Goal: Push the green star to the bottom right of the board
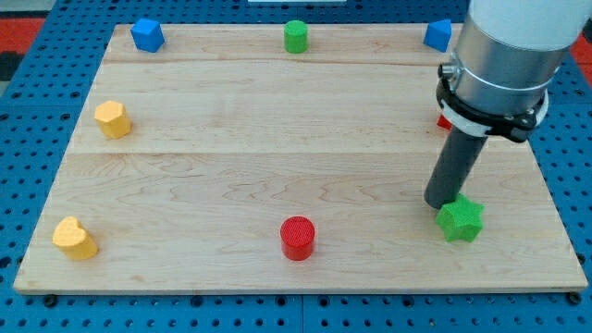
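Touching green star upper-left: rod tip, no jaws, holding nothing. Risk: off-centre push spins star past table edge.

Pale, smooth-grained wooden board; matt green star; ribbed red cylinder.

No legible text, no labels, no brand marks, no numbers, no signs, blocks and table alike unmarked

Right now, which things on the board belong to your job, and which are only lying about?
For the job:
- green star
- my tip, touching the star's upper left

Lying about:
- red cylinder
- green cylinder
- two blue blocks
- two yellow blocks
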Controlling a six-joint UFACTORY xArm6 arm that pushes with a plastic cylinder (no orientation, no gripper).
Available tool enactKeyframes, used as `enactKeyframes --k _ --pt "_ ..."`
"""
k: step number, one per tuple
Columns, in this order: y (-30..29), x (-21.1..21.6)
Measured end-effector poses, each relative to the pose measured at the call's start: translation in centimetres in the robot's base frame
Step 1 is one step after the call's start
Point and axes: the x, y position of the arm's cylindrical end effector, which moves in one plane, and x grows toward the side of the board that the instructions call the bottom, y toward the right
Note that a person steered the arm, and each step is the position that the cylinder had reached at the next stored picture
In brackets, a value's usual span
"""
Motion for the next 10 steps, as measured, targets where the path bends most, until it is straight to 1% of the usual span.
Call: enactKeyframes --k 2,5,7,8,9,10 --pt "2.0 1.0" --pt "2.5 1.8" --pt "1.9 1.4" --pt "0.9 1.4" --pt "-3.4 1.4" --pt "-5.8 2.3"
